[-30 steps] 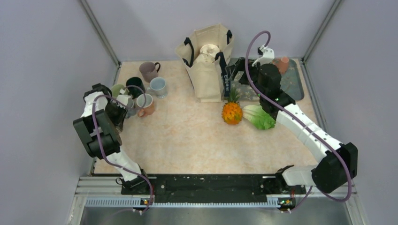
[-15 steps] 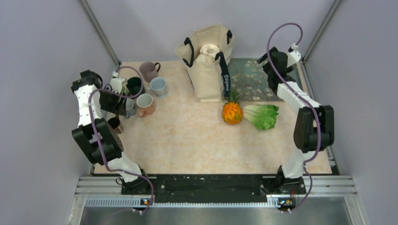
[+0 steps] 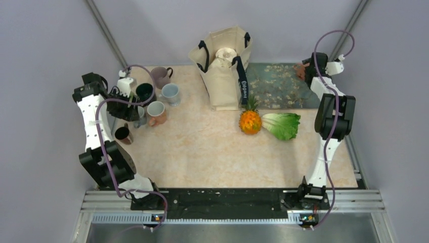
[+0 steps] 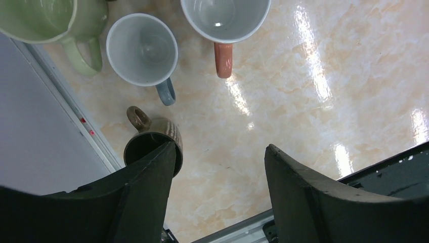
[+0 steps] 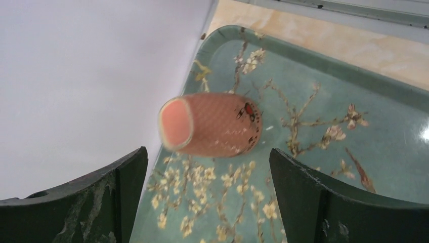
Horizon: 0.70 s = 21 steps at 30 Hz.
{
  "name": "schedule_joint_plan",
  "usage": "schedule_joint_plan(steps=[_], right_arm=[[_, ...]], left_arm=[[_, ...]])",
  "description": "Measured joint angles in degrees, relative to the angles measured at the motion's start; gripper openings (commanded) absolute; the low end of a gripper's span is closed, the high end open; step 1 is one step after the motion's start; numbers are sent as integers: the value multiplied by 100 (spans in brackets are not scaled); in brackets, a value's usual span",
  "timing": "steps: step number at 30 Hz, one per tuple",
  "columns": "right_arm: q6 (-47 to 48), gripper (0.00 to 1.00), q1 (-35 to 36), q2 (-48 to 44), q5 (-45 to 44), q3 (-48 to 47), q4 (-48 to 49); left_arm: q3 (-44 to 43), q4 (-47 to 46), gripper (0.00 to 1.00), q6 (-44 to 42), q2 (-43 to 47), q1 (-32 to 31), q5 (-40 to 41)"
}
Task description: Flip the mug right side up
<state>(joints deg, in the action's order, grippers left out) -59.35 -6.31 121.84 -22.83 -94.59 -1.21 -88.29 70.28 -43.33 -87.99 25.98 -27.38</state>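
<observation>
A salmon-pink mug (image 5: 212,124) stands upside down on the green flowered tray (image 5: 313,167), its closed base turned toward the right wrist camera; no handle shows. My right gripper (image 5: 208,150) hangs open just short of it, nothing between the fingers. From above, the right gripper (image 3: 307,75) sits at the tray's far right corner, with the mug (image 3: 301,72) beside it. My left gripper (image 4: 221,147) is open over bare table. A brown mug (image 4: 152,144) stands upright below its left finger, partly hidden by it. From above, this brown mug (image 3: 123,134) is by the left edge.
Several upright mugs cluster at the back left: green (image 4: 45,17), grey-blue (image 4: 141,49), white with an orange handle (image 4: 225,15), mauve (image 3: 161,76). A canvas tote bag (image 3: 222,66) stands at the back centre. A pineapple (image 3: 250,121) and lettuce (image 3: 282,125) lie mid-right.
The left gripper opened, let go of the brown mug at the left edge and rose away from it. The right arm came down and swung to the tray's far right corner.
</observation>
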Motion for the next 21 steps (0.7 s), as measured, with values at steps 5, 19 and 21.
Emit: schedule_joint_plan(steps=[5,19,21], right_arm=[[-66,83,-129,671,223,-654,-251],[-33,78,-203,444,929,90,308],[127,78,-205,142,1038,544,420]], left_arm=[[-177,0,70,114,-2,-28,-55],[-398,48,70,190,-4,-37,-256],[-398,46,70,190,-4,-44,-310]])
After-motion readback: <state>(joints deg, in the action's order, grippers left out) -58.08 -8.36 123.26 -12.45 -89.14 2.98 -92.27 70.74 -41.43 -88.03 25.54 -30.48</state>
